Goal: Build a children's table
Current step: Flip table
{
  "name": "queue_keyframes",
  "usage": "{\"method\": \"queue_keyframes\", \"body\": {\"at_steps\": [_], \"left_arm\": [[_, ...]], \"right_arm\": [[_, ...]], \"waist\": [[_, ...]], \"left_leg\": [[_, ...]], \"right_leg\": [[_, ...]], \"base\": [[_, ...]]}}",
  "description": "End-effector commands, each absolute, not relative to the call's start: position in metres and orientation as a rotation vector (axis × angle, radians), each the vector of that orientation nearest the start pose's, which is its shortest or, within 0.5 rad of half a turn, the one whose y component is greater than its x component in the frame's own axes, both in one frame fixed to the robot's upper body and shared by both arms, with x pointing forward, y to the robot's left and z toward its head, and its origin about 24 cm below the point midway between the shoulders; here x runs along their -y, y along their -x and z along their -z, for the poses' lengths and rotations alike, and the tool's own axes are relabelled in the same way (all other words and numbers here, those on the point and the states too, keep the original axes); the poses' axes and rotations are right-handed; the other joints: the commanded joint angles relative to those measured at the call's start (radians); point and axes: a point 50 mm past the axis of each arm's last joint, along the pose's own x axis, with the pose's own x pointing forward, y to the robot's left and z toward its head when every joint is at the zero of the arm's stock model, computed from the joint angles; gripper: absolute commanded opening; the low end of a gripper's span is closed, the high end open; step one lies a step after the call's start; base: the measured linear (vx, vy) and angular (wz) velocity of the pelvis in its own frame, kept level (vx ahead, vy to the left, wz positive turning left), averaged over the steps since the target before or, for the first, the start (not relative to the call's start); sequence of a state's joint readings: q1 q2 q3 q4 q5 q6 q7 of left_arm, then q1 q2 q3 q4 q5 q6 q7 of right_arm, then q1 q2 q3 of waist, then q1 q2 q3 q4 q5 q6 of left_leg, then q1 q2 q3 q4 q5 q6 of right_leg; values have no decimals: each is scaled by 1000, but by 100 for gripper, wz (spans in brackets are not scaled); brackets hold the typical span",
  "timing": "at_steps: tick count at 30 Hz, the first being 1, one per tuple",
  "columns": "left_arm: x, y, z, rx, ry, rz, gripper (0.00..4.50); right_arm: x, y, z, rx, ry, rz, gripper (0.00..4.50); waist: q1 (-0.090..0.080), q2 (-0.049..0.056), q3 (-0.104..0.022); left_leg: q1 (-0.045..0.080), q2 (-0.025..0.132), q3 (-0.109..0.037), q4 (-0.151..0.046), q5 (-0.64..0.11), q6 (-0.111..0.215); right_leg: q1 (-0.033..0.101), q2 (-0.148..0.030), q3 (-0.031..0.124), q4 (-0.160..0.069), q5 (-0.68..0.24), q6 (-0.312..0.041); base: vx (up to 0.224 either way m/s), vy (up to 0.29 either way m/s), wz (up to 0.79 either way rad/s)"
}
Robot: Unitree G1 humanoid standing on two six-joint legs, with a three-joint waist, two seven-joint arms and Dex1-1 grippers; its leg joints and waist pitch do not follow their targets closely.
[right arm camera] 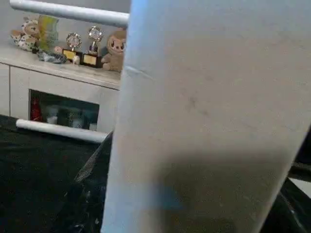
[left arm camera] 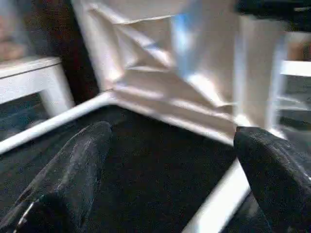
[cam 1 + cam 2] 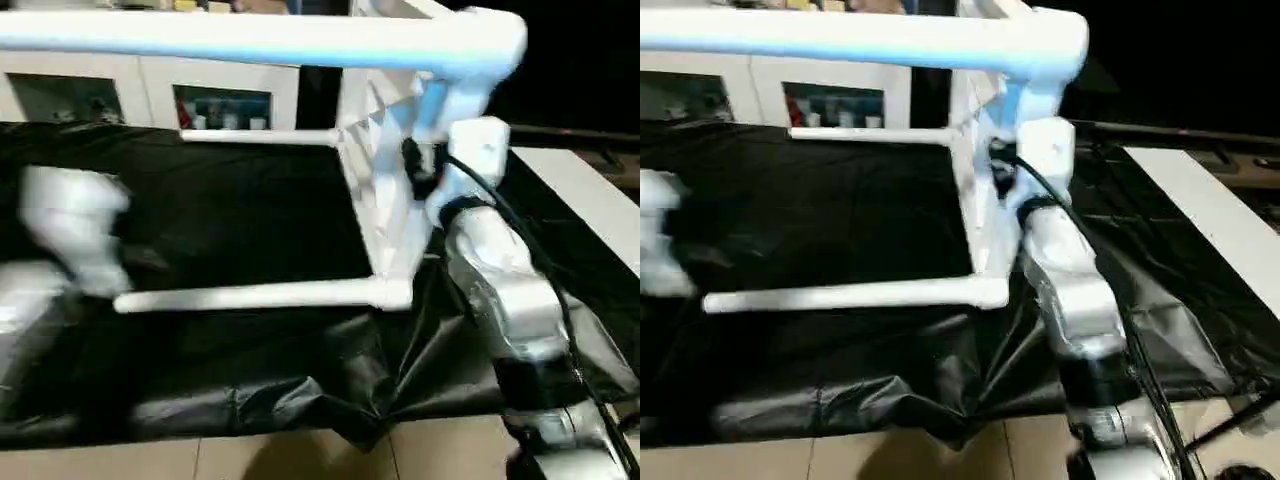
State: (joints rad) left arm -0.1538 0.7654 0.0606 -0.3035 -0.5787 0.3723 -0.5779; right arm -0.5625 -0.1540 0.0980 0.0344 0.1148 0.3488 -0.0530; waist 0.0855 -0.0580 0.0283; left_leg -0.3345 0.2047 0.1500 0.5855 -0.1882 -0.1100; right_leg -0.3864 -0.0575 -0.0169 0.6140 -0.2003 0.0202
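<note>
Counting four legs [image 3: 265, 295], one tabletop [image 3: 385, 190]

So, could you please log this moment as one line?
tabletop: on edge on black sheet | legs: four fitted, pointing left | left fingers: open, empty | right arm: against tabletop

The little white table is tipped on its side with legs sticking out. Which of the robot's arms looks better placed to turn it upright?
Probably the right. Its gripper is already against the tabletop, beside a top leg. The left gripper is open, off to the side, holding nothing.
</note>
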Motion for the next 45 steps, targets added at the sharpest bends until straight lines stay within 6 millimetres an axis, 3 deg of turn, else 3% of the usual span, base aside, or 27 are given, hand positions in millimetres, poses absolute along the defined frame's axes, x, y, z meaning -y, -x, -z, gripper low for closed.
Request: {"method": "queue_keyframes", "body": {"at_steps": [1,3,6,8,10,11,13,14,17,21,25,29,31,38,42,45], "left_arm": [[-200,-259,-156,-2,-281,748,450],[-192,-262,-152,18,-318,744,450],[-184,-265,-150,52,-365,728,450],[-172,-268,-147,91,-417,682,450],[-163,-269,-146,128,-428,652,450],[-162,-269,-146,130,-426,652,450],[-155,-273,-156,233,-548,642,450],[-153,-273,-159,267,-587,642,450],[-148,-272,-179,458,-764,634,450],[-144,-268,-190,613,-920,589,450],[-139,-261,-191,715,-975,578,450],[-135,-255,-187,783,-1037,533,450],[-137,-254,-193,881,-1114,382,450],[-144,-260,-198,894,-1135,301,450],[-148,-260,-191,866,-1140,312,450],[-148,-260,-191,866,-1140,312,450]], "right_arm": [[119,-342,-131,23,186,-156,195],[116,-342,-131,53,164,-186,251],[116,-341,-132,95,178,-204,275],[120,-337,-128,127,180,-189,292],[124,-333,-122,132,158,-181,300],[124,-333,-120,131,157,-181,317],[123,-329,-116,128,155,-197,330],[123,-328,-113,122,159,-198,338],[122,-327,-108,113,161,-197,367],[122,-328,-105,112,157,-194,408],[121,-328,-104,110,163,-186,439],[118,-328,-102,108,158,-196,439],[114,-328,-102,119,140,-214,439],[109,-335,-101,105,133,-219,439],[104,-340,-100,94,107,-233,439],[104,-340,-100,94,107,-233,439]], "waist": [[-9,22,-25],[-10,19,-27],[-7,20,-36],[-6,22,-44],[-3,22,-46],[-3,15,-51],[1,17,-57],[3,25,-52],[3,25,-49],[1,30,-45],[3,28,-42],[2,29,-42],[2,26,-42],[6,25,-41],[9,21,-44],[10,23,-44]], "left_leg": [[2,0,-2,-90,-494,-91],[-4,2,1,-89,-452,-87],[-11,3,5,-83,-377,-88],[-19,4,11,-75,-283,-94],[-21,4,13,-71,-249,-94],[-22,3,15,-68,-219,-89],[-31,-1,16,-59,-123,-71],[-34,-2,17,-55,-70,-64],[-31,-1,16,-57,-110,-77],[-27,4,14,-61,-176,-84],[-28,6,13,-63,-207,-82],[-27,7,12,-63,-232,-78],[-28,8,12,-63,-235,-67],[-28,6,11,-63,-250,-60],[-30,7,11,-63,-229,-52],[-28,7,12,-62,-223,-51]], "right_leg": [[-7,-44,26,-92,-504,-18],[-5,-43,29,-89,-469,-16],[2,-42,31,-77,-370,-29],[8,-36,30,-60,-201,-55],[13,-35,28,-54,-138,-67],[19,-34,27,-49,-94,-76],[27,-32,28,-40,11,-84],[27,-31,28,-37,82,-86],[27,-32,28,-40,37,-83],[23,-37,28,-45,-65,-78],[19,-38,29,-48,-112,-83],[14,-39,29,-49,-139,-90],[15,-40,28,-51,-148,-88],[8,-42,28,-52,-178,-106],[9,-43,28,-48,-138,-117],[8,-42,27,-46,-123,-120]], "base": [[0,0,0],[0,0,0],[0,0,0],[27,-9,1],[0,0,0],[0,0,0],[0,0,0],[0,0,0],[0,0,0],[0,0,0],[0,0,0],[0,0,0],[0,0,0],[0,0,0],[0,0,0],[0,0,0]]}}
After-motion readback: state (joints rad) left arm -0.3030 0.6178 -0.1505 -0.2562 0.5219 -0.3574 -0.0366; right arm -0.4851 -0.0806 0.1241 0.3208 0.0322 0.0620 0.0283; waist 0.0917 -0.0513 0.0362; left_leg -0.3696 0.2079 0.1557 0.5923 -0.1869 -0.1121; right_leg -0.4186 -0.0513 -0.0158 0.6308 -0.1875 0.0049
